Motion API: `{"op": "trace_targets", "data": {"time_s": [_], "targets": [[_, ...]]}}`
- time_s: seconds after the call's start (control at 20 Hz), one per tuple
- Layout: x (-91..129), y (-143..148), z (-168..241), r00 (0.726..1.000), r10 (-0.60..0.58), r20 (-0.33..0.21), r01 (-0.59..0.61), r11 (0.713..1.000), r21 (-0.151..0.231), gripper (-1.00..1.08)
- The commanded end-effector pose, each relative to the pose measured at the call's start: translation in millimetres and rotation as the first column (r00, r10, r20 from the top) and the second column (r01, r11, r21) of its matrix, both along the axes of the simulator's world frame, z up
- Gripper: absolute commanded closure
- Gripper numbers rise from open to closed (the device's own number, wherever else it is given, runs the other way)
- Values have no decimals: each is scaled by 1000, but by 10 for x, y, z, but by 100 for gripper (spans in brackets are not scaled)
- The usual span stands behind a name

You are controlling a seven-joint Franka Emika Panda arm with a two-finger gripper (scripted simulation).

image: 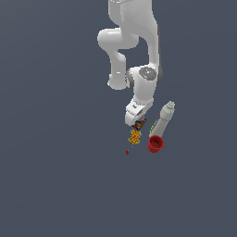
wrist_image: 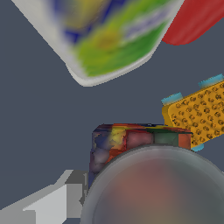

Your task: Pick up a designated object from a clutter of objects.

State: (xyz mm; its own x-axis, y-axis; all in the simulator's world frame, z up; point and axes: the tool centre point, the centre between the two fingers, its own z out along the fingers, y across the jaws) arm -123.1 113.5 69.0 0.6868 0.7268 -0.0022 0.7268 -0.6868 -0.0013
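Note:
The designated object is a squat can (image: 139, 124) with dark sides patched red, yellow and blue (wrist_image: 131, 141) and a pale grey top. It sits directly under my gripper (image: 137, 122) in the exterior view. In the wrist view its top fills the foreground. One grey finger (wrist_image: 65, 194) stands right against the can's side, and the other finger is out of frame. The frames do not show whether the jaws have closed on the can. The rest of the clutter lies close around it.
An orange-yellow knobbly lump (image: 134, 137) (wrist_image: 197, 116) lies just beside the can. A long white-grey bottle (image: 163, 117) (wrist_image: 109, 37) lies toward the exterior view's right, with a red cup (image: 156, 144) (wrist_image: 194, 19) at its end. A tiny red speck (image: 127, 152) sits apart.

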Motion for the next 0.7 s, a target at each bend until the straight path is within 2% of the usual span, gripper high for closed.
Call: {"op": "trace_targets", "data": {"time_s": [0.0,0.3,0.65], "targets": [[57,-20,91,1000,0,3,0,1000,1,108],[230,-100,397,1000,1,2,-1,1000,3,108],[532,-243,926,1000,2,2,-2,1000,6,108]]}}
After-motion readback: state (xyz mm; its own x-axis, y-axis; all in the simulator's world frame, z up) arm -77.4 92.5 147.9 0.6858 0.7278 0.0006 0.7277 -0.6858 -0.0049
